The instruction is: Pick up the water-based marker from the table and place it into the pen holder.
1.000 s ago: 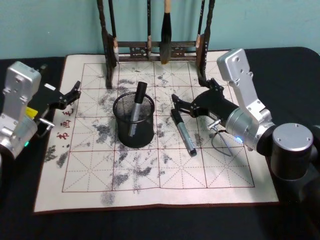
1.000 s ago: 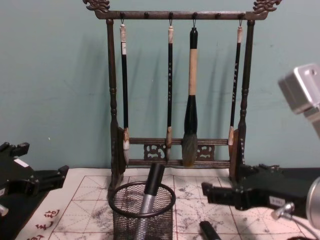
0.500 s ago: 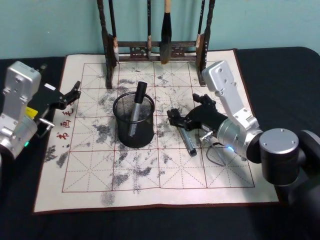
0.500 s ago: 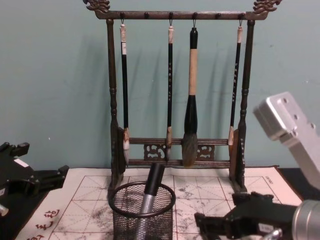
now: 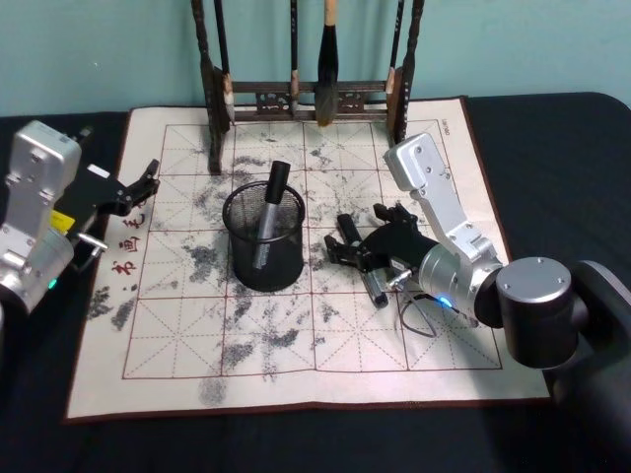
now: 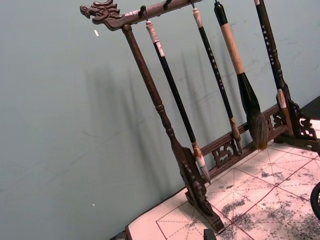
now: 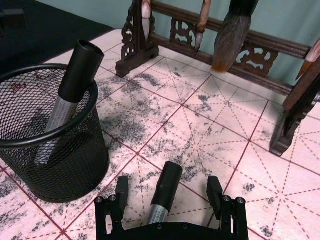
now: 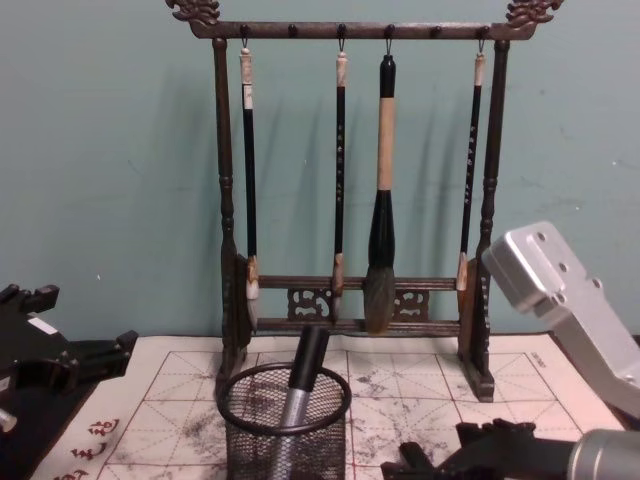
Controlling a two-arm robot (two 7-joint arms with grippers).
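Blotches of grey ink cover the cream calligraphy mat (image 5: 296, 374), which lies flat on the dark surface (image 5: 296, 443) and is ruled with red grid lines. On the right half of the mat, the right tool (image 5: 340, 239) is down low over the marker (image 5: 376, 286). The marker lies on the mat, its black cap towards the rack and its grey barrel towards the robot.

In the right wrist view this tool (image 7: 168, 189) is spread wide. Its two black fingers (image 7: 121, 189) stand one on each side of the marker (image 7: 164, 192) and neither touches it, so the marker rests untouched on the mat.

Just beside it, towards the robot's left, stands the pen holder (image 5: 271, 268), a black wire-mesh cup near the middle of the mat. A second marker (image 5: 268, 212) leans in it, black cap up and poking above the rim.

The left tool (image 5: 146, 182) hangs at the left edge of the mat, well apart from the holder; I cannot tell whether it is open or closed.

At the far edge of the mat stands the dark wooden brush rack (image 8: 350, 30) with carved ends. Four brushes hang from its top bar, the third a thick one (image 8: 380, 230). Behind the rack is a teal wall (image 8: 120, 150).
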